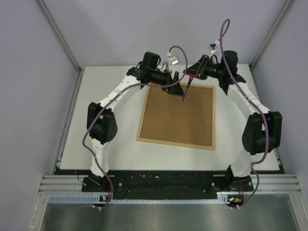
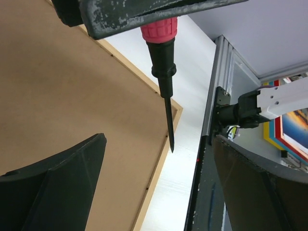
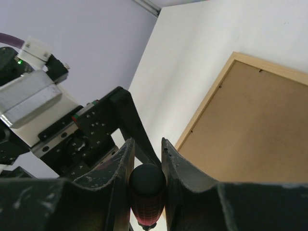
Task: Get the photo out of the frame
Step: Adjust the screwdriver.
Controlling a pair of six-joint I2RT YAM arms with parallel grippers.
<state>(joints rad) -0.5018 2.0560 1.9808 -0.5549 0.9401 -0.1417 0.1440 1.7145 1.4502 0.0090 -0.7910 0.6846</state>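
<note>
Frame [image 1: 175, 144] lies face down on the desk [image 1: 120, 154], backing board [image 1: 178, 118] up, hiding the photo. Our right gripper [image 3: 147, 149] clamps a screwdriver [image 1: 186, 91] over the far edge, we think for prying; left gripper [image 2: 159, 139] is wide open, empty.

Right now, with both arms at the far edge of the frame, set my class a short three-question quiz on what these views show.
1. Fill the gap: the left gripper holds nothing and its jaws stand ____.
2. Choose one: the screwdriver is clamped by A) the left gripper, B) the right gripper, C) nothing, as it lies on the table.
3. True or false: the frame lies with its brown backing board facing up.

Key: 1 open; 2 B; 3 true.
</note>
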